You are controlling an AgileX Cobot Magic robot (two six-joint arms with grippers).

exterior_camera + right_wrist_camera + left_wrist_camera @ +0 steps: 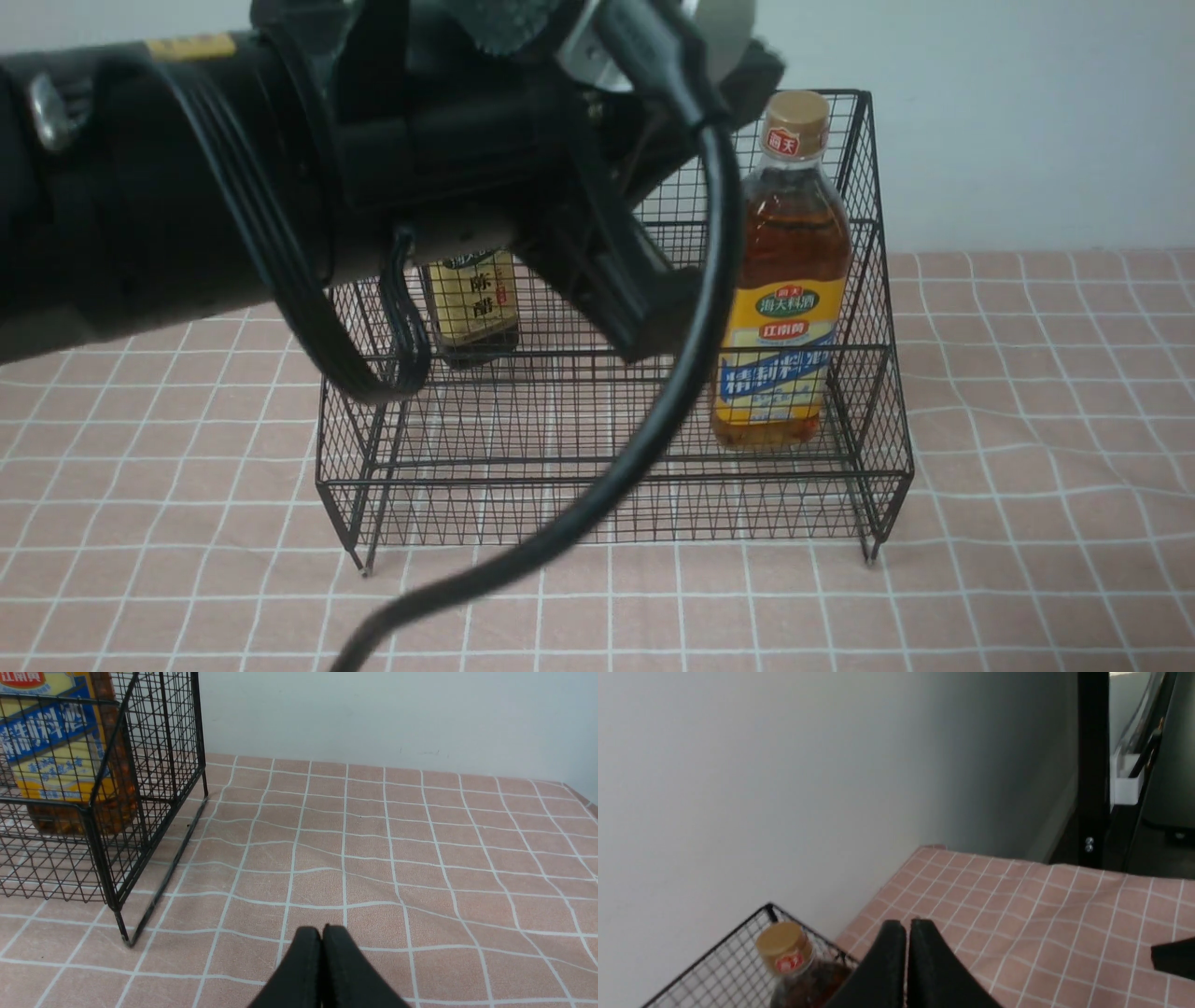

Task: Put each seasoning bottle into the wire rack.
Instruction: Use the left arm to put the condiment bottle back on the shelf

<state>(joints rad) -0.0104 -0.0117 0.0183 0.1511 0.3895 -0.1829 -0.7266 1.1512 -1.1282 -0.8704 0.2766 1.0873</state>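
The black wire rack (523, 448) stands on the pink checked cloth. Upright in its lower tier at the right is the larger bottle (782, 308) with amber liquid, a gold cap and a yellow-blue label; it also shows in the left wrist view (784, 952) and the right wrist view (51, 751). The smaller dark bottle (471, 308) with a beige label stands on the upper tier at the left, its top hidden by my left arm. My left gripper (907, 926) is shut and empty, raised beside the amber bottle's cap. My right gripper (322, 931) is shut and empty, low over the cloth, apart from the rack (112, 826).
My left arm (233, 177) and its cable (653, 420) reach across the front view and cover the rack's upper left. A pale wall stands close behind the rack. The cloth's far edge (934, 848) meets a black frame post (1092, 765).
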